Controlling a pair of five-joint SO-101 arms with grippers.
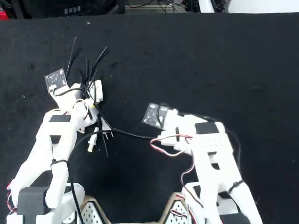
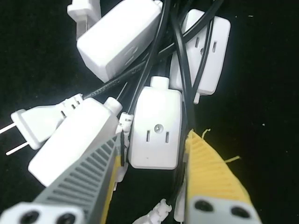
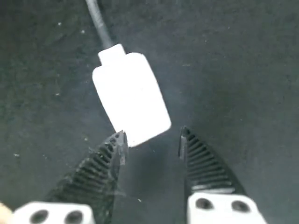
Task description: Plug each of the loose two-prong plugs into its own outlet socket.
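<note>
In the left wrist view my left gripper (image 2: pixel 152 144) is open over a tangle of black cords and several white outlet blocks. One outlet socket (image 2: pixel 155 128) lies face up between its grey finger (image 2: pixel 86 175) and yellow finger (image 2: pixel 212 175). A loose two-prong plug (image 2: pixel 35 126) lies beside them. From above, the left gripper (image 1: pixel 88 105) sits at the outlet cluster (image 1: pixel 96 89), with two loose plugs (image 1: pixel 106 127) (image 1: pixel 92 140) just in front. My right gripper (image 3: pixel 152 140) is open low over the mat, and the end of a white corded block (image 3: pixel 131 100) lies by one black fingertip (image 3: pixel 117 144).
A black mat (image 1: pixel 210 60) covers the table, bare across the far and right side. A black cord (image 1: pixel 133 135) runs from the plugs toward the right arm (image 1: pixel 205 140). Black cords stick up from the cluster.
</note>
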